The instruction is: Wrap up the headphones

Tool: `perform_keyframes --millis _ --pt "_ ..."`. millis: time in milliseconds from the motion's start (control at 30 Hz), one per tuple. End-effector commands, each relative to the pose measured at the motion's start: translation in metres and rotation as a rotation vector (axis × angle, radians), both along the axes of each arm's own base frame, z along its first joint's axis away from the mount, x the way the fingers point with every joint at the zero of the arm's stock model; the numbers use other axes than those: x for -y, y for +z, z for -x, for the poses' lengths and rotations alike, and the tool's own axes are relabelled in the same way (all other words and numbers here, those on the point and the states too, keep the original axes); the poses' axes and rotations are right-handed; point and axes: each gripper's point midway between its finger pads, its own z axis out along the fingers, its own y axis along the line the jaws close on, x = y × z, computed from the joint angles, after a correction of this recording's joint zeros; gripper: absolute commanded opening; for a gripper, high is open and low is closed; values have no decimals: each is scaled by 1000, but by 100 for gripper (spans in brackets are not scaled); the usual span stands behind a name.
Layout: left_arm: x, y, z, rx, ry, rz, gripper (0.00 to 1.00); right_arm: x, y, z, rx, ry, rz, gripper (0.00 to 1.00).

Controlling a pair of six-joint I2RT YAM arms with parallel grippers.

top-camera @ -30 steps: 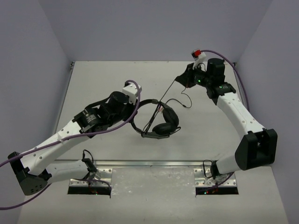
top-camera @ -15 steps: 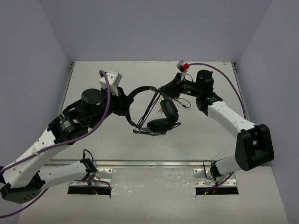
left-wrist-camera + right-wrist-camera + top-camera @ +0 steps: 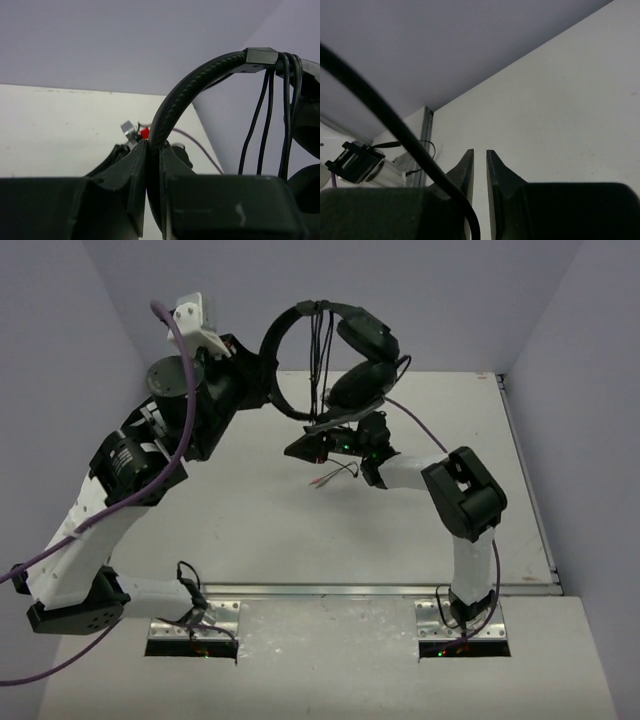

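The black headphones [image 3: 345,350] hang high above the table. My left gripper [image 3: 262,375] is shut on their arched headband [image 3: 200,80], which runs up between its fingers [image 3: 137,165]. Several strands of thin black cable [image 3: 265,115] are looped over the headband top. The earcups [image 3: 365,335] hang at the right. My right gripper [image 3: 310,448] is low under the headphones, its jaws a narrow gap apart with nothing between the tips. A black cable [image 3: 395,125] crosses in front of its left finger [image 3: 465,170]. The cable's plug end [image 3: 335,477] trails by the table.
The white table [image 3: 250,520] is walled by lilac panels on three sides. The purple robot cable [image 3: 175,360] loops along the raised left arm. The right arm's elbow [image 3: 465,495] is folded over the table's middle right. Metal base plates [image 3: 200,625] sit at the near edge.
My left arm has lifted the headphones from the table's middle up and toward the back. My right gripper has swung left and down from the back right to under them.
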Motion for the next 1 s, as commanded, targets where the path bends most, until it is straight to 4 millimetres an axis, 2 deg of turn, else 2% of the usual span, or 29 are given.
perform_keyframes --millis 0,67,100,133,167,200,233,267,300,333,400,433,533,667,700,733,800,833,867,900,933,967 --pt "-39 19 -25 -16 318 37 0 -26 26 23 67 52 -106 13" --pt "-49 28 -38 7 385 -1 0 -37 12 47 53 83 -101 8" --pt "-39 18 -57 -18 382 -33 0 -39 8 55 47 92 -105 7" --pt "-54 25 -72 -33 362 5 0 -41 2 71 32 107 -113 6" --pt "-57 20 -85 -57 362 8 0 -40 -1 79 25 108 -118 5" --pt "-58 5 -108 -94 389 -14 0 -39 -3 89 21 113 -125 4" --pt "-70 1 -119 -104 435 -22 0 -37 -1 98 27 117 -136 1" --pt "-74 0 -126 -104 458 -23 0 -34 -12 115 7 127 -118 1" --pt "-76 -10 -138 -124 482 -38 0 -32 -14 119 5 106 -112 1" --pt "-86 -13 -146 -127 519 -36 0 -29 -26 132 -14 105 -80 1" --pt "-97 -34 -162 -159 572 -62 0 -24 -29 134 3 48 -20 1" --pt "-110 -39 -168 -168 616 -53 0 -22 -35 145 -5 50 8 1" --pt "-129 -72 -182 -208 720 -110 0 -20 -24 158 32 46 46 1" --pt "-159 -92 -183 -218 907 -183 0 -21 -12 171 133 33 181 1" --pt "-164 -97 -183 -222 937 -206 0 -20 5 176 173 29 169 1" --pt "-170 -108 -184 -234 968 -235 0 -21 9 177 202 20 213 1" --pt "-178 -121 -189 -246 991 -260 0 -21 44 181 273 6 196 1" --pt "-180 -138 -191 -273 990 -294 0 -17 44 182 269 8 237 1" --pt "-181 -146 -193 -282 992 -307 0 -15 52 179 306 -10 253 1" --pt "-184 -153 -195 -287 998 -309 0 -16 83 177 350 -27 221 1" --pt "-184 -174 -197 -319 987 -339 0 -11 82 175 373 -29 272 1" --pt "-183 -183 -199 -327 976 -349 0 -8 90 168 394 -66 290 1"
